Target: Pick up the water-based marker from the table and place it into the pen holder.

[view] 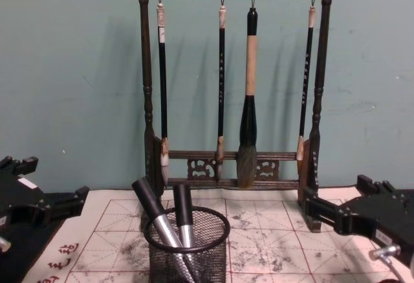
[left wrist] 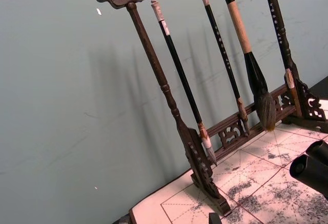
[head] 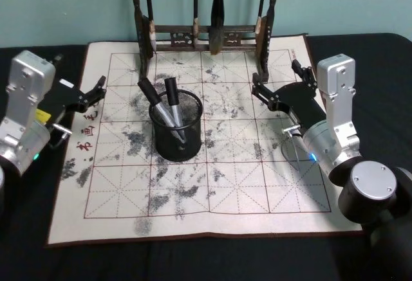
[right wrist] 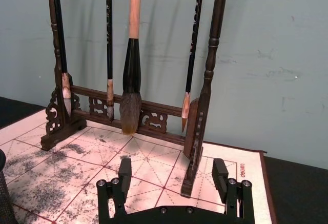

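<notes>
We see our right gripper [head: 259, 90] released and empty over the mat's right side, the left gripper [head: 98, 89] spread and empty at the left; between them two markers [head: 166, 106] stand in the pen holder [head: 176, 126], so we judge placing done, no marker left on the table [head: 360, 255]

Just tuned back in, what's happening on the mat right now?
Nothing is being held. Two markers stand tilted in the pen holder at the middle of the mat. The left gripper is over the mat's left edge and the right gripper is near the brush rack; both are open and empty. I see no marker lying on the mat.
</notes>
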